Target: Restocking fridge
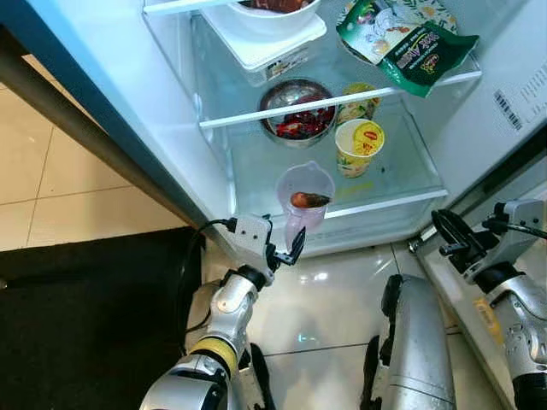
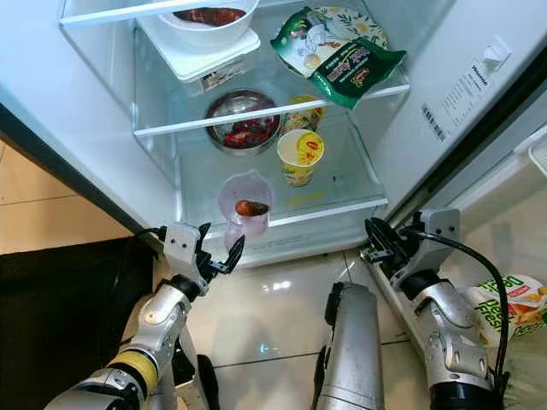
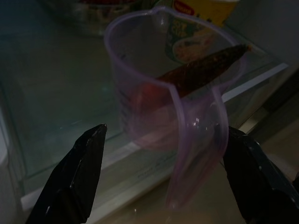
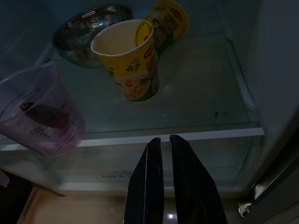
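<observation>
Measuring cup (image 1: 305, 198) of clear, faintly purple plastic stands at the front edge of the lower glass shelf (image 1: 402, 175), a little below the middle of the left eye view. It has a pouring lip, printed scale marks down its side and a broad strap handle (image 3: 196, 154) that hangs over the shelf's front rim toward the camera. Inside lies something long and reddish-brown (image 3: 205, 70), slanted so that one end rests against the rim; what it is cannot be told.

Just under the cup in the left eye view, the left gripper (image 1: 286, 249) points up at it with its two black fingers spread wide. In the left wrist view one finger (image 3: 74, 182) sits at the lower left of the frame and the other at the lower right, and the cup with its handle stands between and beyond them, touching neither.

At the right edge of the left eye view the right gripper (image 1: 451, 232) hangs before the fridge's lower right corner. In its wrist view its fingers (image 4: 149, 186) lie almost together with a thin gap, holding nothing.

Behind the cup on the same shelf stands an upright yellow paper cup (image 1: 358, 145), a second yellow cup (image 1: 359, 101) tipped behind it, and a steel bowl (image 1: 297, 109) with red food. On the shelf above, in the upper part of the frame, are a white bowl (image 1: 273, 13) on a white container and a green snack bag (image 1: 406, 43).
</observation>
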Tool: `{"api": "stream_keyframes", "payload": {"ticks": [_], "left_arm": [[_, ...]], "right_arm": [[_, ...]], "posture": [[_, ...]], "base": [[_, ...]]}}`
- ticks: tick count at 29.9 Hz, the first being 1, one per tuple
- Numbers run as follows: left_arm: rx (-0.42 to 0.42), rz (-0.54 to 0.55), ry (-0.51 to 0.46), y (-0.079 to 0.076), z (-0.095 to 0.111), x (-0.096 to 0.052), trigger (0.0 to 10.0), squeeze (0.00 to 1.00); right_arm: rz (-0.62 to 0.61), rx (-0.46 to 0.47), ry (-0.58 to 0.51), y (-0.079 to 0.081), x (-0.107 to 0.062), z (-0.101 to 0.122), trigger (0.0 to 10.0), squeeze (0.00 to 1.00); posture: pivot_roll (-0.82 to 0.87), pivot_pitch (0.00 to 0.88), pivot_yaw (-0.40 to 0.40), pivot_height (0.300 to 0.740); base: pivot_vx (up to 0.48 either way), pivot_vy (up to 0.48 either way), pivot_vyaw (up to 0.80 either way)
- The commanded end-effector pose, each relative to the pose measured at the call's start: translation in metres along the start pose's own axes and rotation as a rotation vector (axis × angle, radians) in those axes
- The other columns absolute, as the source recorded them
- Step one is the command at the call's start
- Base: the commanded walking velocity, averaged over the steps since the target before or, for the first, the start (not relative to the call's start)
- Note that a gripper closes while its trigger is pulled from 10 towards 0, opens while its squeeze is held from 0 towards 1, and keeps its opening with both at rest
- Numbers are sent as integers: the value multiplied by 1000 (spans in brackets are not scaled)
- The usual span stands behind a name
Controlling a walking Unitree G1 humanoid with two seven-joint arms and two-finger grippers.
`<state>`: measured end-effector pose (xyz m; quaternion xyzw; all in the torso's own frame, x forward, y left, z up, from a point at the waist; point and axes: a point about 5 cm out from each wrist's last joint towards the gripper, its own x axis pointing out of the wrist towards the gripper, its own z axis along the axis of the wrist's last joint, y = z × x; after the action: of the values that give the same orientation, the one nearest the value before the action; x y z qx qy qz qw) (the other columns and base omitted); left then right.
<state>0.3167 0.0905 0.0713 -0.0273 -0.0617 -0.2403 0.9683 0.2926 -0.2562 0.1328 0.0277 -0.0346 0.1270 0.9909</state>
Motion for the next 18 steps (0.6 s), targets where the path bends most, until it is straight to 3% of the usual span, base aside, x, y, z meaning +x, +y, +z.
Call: {"api": "stream_keyframes", "payload": {"ticks": [1, 7, 18], "left_arm": [[-4, 14, 22, 4, -7, -9, 10000, 0], [6, 29, 5, 4, -5, -10, 10000, 0], [24, 66, -72, 5, 2, -24, 10000, 0]], "right_arm": [[-47, 8, 55, -7, -8, -12, 10000, 0], [-49, 6, 53, -9, -7, -11, 10000, 0], [-46, 0, 50, -10, -4, -9, 10000, 0]], "posture": [[33, 410, 94, 360], [36, 403, 95, 360], [41, 394, 94, 360]], "base": [[0, 0, 0], [0, 0, 0], [0, 0, 0]]}}
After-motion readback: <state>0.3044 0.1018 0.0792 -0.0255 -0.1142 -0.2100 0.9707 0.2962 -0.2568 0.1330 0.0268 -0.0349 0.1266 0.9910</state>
